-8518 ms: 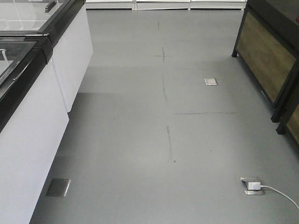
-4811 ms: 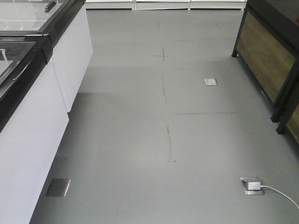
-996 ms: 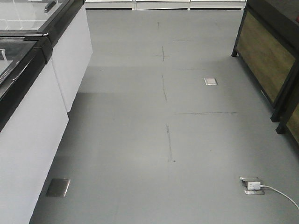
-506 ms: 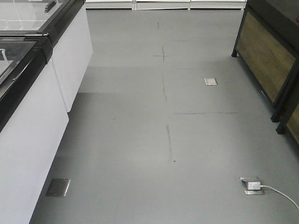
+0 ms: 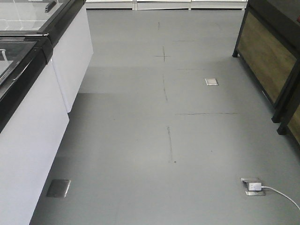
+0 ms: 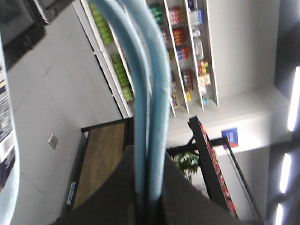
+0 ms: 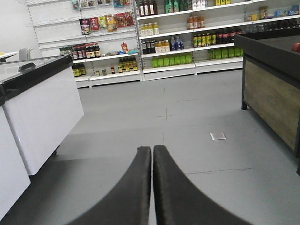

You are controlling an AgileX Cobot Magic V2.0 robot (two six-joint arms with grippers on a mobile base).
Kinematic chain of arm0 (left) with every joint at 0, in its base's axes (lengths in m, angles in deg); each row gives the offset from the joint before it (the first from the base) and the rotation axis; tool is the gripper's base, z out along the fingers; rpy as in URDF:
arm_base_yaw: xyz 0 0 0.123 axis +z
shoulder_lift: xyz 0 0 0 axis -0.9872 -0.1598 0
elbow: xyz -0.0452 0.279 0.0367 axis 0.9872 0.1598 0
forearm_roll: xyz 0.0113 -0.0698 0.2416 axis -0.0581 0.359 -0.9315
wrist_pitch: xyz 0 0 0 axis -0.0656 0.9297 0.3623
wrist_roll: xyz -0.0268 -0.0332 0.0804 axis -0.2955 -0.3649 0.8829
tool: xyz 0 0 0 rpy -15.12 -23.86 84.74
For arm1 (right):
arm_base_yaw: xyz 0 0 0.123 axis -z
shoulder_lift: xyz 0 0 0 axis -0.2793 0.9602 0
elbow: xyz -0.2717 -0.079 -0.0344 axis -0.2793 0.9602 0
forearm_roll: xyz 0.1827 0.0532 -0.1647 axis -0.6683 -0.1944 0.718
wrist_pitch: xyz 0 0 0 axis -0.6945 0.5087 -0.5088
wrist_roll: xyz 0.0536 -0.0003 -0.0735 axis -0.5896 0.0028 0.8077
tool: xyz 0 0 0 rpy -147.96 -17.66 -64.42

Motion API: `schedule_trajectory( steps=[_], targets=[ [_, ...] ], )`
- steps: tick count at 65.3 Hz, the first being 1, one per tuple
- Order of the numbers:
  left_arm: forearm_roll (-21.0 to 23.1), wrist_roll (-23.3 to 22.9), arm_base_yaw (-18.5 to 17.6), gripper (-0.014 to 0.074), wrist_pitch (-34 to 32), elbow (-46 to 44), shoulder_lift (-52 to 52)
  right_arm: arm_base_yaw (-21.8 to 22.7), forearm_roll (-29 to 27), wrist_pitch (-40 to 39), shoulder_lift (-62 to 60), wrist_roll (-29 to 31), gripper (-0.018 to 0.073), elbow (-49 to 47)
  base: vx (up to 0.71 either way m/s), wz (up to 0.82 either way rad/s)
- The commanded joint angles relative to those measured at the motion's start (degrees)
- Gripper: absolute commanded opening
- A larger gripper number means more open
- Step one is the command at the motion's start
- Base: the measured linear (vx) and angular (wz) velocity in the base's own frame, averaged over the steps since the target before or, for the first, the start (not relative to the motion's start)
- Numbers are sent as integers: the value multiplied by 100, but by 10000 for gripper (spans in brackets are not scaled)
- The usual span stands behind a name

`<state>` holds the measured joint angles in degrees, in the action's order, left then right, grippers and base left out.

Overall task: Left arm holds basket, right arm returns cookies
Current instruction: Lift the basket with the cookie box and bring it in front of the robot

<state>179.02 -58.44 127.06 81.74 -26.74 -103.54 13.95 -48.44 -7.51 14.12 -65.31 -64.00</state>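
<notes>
Front: seeing only open floor between chest freezer left and wood-panelled stand right; minding corded floor socket near right.

Left wrist: clamping basket handle in left gripper; spotting barcoded sliver at left edge, possibly cookies, not telling for sure.

Right wrist: pressing right gripper fingers together on nothing; judging transit step, needing approach toward far shelves.

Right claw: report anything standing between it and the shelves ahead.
Nothing visible. Bare grey floor runs from the shut right claw to the shelves; the white cabinet sits left of that lane, the wood-panelled stand right.
</notes>
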Motion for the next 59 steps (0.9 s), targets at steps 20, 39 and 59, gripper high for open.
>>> schedule_trajectory(
  steps=[20,39,59],
  targets=[
    [793,-199,-2136,-7,431,-963,355,0,14,-447,-70,6,-8,14,0,0],
    [371,311,-3787,-7,446,-963,355,0,14,-447,-70,6,-8,14,0,0],
    [333,696,-5554,-7,163,10,355,0,14,-447,-70,6,-8,14,0,0]
  ],
)
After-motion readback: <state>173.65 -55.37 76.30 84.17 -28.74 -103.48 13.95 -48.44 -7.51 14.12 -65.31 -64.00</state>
